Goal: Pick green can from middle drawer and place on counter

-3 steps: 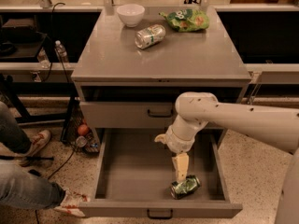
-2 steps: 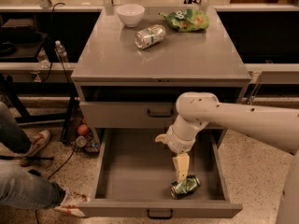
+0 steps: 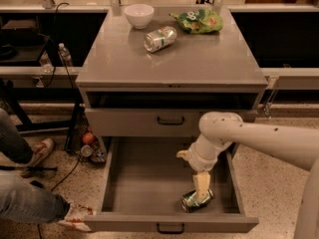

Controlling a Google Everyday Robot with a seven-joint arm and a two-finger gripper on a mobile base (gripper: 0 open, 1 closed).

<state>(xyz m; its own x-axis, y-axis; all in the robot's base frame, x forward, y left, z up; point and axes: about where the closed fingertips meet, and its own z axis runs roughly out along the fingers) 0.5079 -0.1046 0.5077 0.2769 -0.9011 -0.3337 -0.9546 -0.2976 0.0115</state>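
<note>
- I am looking down from the front at a grey cabinet. Its lowest drawer [image 3: 144,178] is pulled fully out, so the shallow tray can be reached from above.
- The green can [image 3: 191,201] lies on its side on the drawer floor, near the front wall and right of centre. Lying down like this, I judge it could roll if nudged.
- My white arm [image 3: 259,141] comes in from the right and bends down into the drawer. It points the tool [image 3: 202,188] straight down, the way to take a can from above.
- The tool overlaps the top of the can in this view. The tool is released, but I cannot tell whether it touches the can.
- The counter [image 3: 199,66] above has bare space across its front half, the likely spot to set the can.
- At the back of the counter are a white bowl [image 3: 138,15], a pale can [image 3: 160,38] on its side and a green crisp bag [image 3: 197,20], well apart from that space.
</note>
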